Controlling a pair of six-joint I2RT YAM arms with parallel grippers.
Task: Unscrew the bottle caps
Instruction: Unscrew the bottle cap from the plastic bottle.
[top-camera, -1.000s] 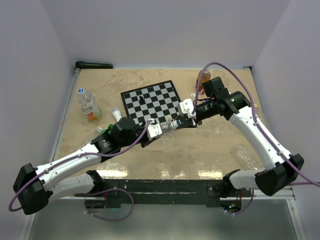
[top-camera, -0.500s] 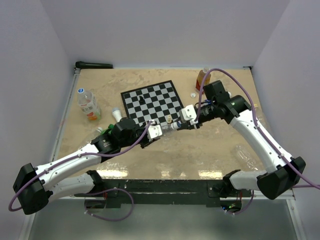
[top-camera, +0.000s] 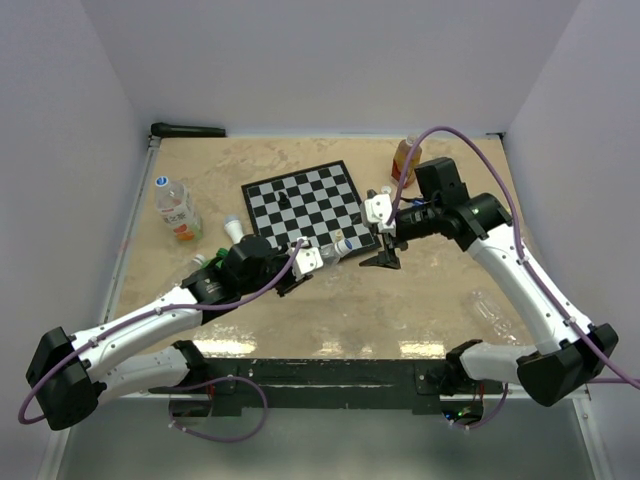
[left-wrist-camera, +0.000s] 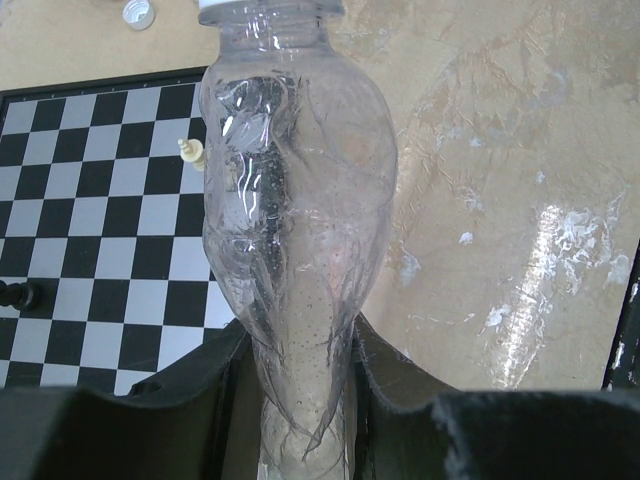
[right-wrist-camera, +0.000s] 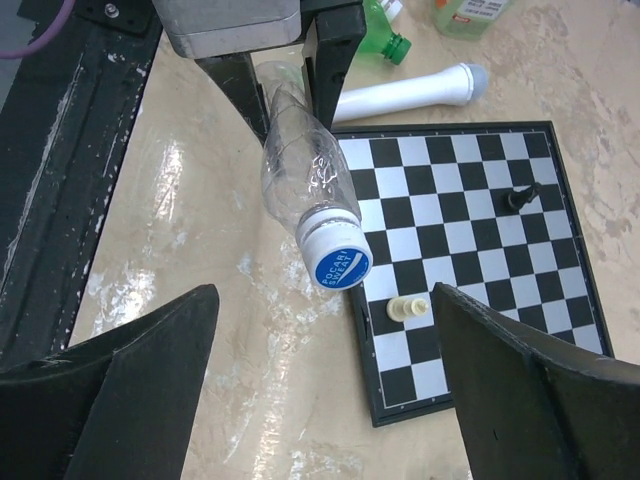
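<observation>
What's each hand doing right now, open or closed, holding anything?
Left hand: closed, holding the clear bottle by its body.
Right hand: open, holding nothing; the blue cap is on the bottle.

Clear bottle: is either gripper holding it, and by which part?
The left gripper grips the clear bottle by its crumpled lower body, away from the blue cap. The right gripper is open in front of the cap, holding nothing.

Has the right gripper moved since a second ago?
Barely. The right gripper is still close to the chessboard and the bottle cap, jaws now open.
</observation>
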